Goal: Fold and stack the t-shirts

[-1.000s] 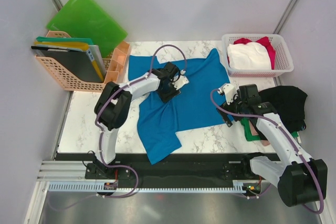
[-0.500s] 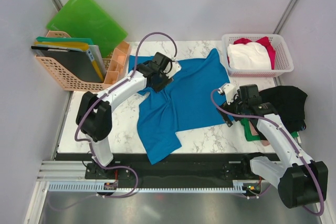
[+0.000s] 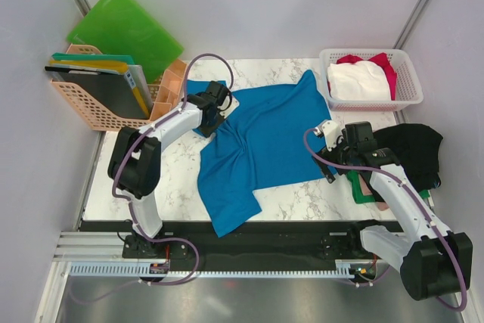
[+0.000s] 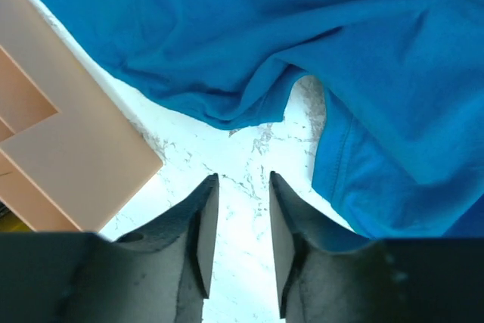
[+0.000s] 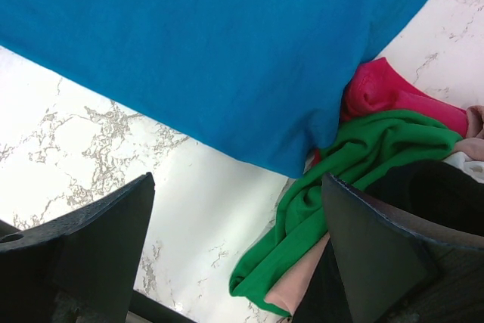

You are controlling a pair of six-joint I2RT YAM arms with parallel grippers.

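A bright blue t-shirt (image 3: 265, 138) lies spread and wrinkled across the marble table; it also shows in the left wrist view (image 4: 378, 51) and the right wrist view (image 5: 227, 35). My left gripper (image 3: 212, 110) hovers at the shirt's left sleeve, its jaws slightly apart and empty over bare marble (image 4: 243, 179). My right gripper (image 3: 327, 158) is wide open and empty (image 5: 234, 187) at the shirt's right hem. Beside it lie green (image 5: 340, 179), red (image 5: 386, 92), pale pink (image 5: 302, 281) and black (image 3: 412, 149) shirts in a heap.
A white lattice basket (image 3: 403, 100) at the back right holds white (image 3: 359, 81) and red cloth. A peach organizer (image 3: 94, 111) with folders stands at the back left, close to my left gripper (image 4: 68, 141). A green folder (image 3: 125, 28) leans behind it.
My left arm has swung left from the middle of the blue shirt to its left sleeve near the organizer. The right arm has not moved.
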